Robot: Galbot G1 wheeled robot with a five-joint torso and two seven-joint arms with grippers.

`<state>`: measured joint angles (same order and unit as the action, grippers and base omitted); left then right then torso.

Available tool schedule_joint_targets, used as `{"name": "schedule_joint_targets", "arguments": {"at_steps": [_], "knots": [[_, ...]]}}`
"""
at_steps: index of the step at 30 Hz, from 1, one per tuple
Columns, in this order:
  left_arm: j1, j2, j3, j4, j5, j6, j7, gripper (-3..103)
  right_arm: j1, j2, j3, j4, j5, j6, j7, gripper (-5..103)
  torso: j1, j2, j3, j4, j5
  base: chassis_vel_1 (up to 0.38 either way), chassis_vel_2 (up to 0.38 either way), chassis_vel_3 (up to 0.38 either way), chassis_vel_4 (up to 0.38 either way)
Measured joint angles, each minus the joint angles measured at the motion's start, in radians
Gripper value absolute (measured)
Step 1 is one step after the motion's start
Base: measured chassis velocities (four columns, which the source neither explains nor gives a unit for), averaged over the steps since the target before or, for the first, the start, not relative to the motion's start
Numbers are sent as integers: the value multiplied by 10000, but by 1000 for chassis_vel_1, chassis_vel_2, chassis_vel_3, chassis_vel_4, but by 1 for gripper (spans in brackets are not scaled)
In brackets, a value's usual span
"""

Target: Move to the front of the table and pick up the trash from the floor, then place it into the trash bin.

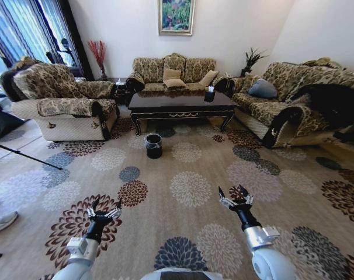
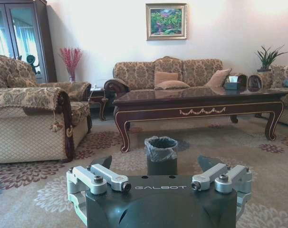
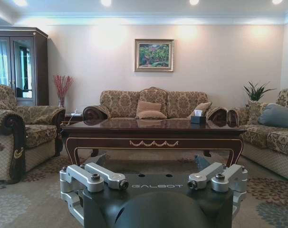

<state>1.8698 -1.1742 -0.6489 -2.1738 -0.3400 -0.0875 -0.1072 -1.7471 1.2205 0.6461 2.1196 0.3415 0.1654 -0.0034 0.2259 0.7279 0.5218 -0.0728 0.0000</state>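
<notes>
Beige, flower-patterned carpet [image 1: 183, 169] underfoot, and far ahead the dark glossy table [image 1: 180, 105] before the sofa [image 1: 174, 73], with the small black bin [image 1: 153, 146] (grey liner folded over its rim) on the floor just in front of its left end. High over the carpet near the robot, well short of bin and table, both arms held forward: left gripper [image 1: 104, 211] with fingers spread and empty, right gripper [image 1: 236, 198] likewise spread and empty. No telling any trash apart from the pattern; on the table's far right, a tissue box [image 1: 210, 93].
</notes>
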Motion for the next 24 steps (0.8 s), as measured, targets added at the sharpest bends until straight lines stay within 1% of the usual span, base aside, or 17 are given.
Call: {"name": "schedule_joint_targets", "arguments": {"at_steps": [5,13,16,24], "knots": [[0,0,0,0,0,0,0,100,-1,0,0,0,0,0,0,100,108,258,151,0,0,0,0,0,0],[0,0,0,0,0,0,0,100,0,0,0,0,0,0,0,100,240,558,317,0,0,0,0,0,0],[0,0,0,0,0,0,0,100,-1,-1,0,0,0,0,0,100,315,738,422,0,0,0,0,0,0],[0,0,0,0,0,0,0,100,-1,0,0,0,0,0,0,100,448,1034,585,0,0,0,0,0,0]]}}
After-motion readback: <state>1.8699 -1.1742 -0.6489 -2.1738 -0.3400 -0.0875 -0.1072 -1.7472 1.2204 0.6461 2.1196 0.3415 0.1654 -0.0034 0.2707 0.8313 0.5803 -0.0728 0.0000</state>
